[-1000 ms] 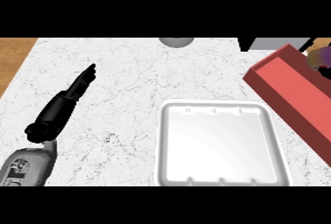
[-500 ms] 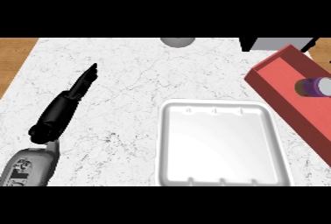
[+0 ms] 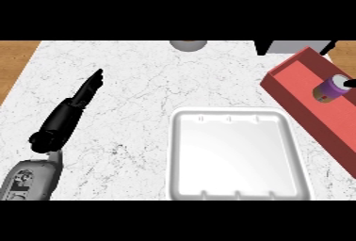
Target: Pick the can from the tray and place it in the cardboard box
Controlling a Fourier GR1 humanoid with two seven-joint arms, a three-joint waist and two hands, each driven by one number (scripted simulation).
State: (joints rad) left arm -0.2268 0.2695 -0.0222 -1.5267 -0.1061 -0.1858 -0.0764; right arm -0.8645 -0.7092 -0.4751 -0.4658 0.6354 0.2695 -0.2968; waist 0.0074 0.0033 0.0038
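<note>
- The left hand (image 3: 75, 101), black and slim, is above the white marble-veined bench (image 3: 139, 70); its fingers are straight and it holds nothing.
- The tray (image 3: 175, 155) is white and rectangular, with rounded corners and a smooth inside.
- The purple cylindrical can (image 3: 332, 87) is inside the red cardboard box (image 3: 299, 70).
- Of the right hand (image 3: 350, 83) only a dark tip shows beside the can; I cannot tell its state.

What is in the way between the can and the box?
Nothing visible is in the way. The can already shows inside the walls of the red box, at the view's right, well off the white tray. Whether the can rests on the box's floor cannot be told.
</note>
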